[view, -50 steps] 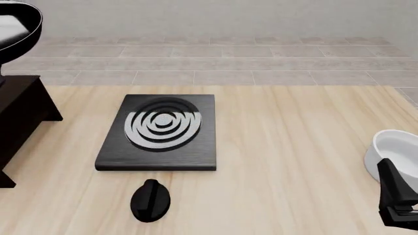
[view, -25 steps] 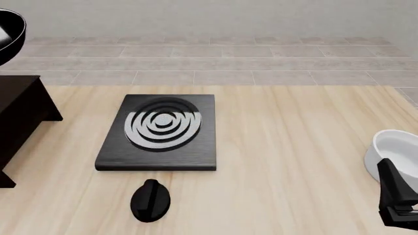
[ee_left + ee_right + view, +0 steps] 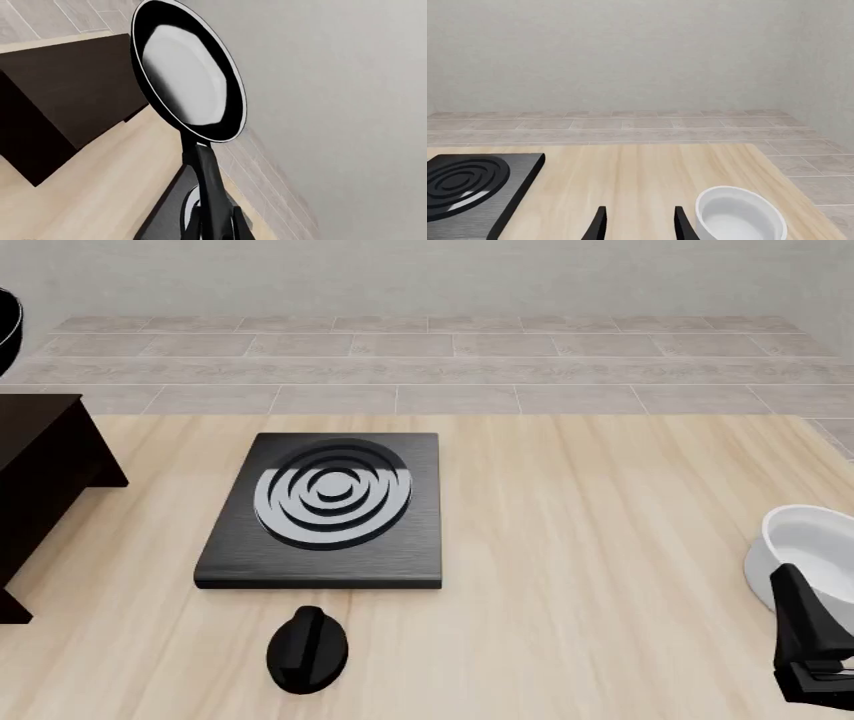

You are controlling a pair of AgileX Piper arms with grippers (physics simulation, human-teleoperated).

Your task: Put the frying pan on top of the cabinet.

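Note:
The frying pan [image 3: 190, 75], black with a pale glossy inside, is held up in the air by its long handle [image 3: 210, 180]. My left gripper [image 3: 215, 229] is shut on that handle. The pan hangs tilted above and beside the dark brown cabinet [image 3: 67, 90]. In the front view only a sliver of the frying pan [image 3: 6, 330] shows at the far left edge, above the cabinet [image 3: 34, 470]. The left gripper itself is outside the front view. My right gripper [image 3: 639, 225] stands open and empty low over the table, next to the white bowl [image 3: 740, 215].
A flat black stove plate [image 3: 327, 510] with silver rings lies left of the table's middle. In front of it lies a small black knob-shaped object [image 3: 307, 648]. The white bowl [image 3: 807, 550] sits at the right edge, just beyond the right arm [image 3: 811, 645].
The pan has moved further left in the front view, from mostly visible at the top left corner to a thin sliver at the edge. The right arm has not moved.

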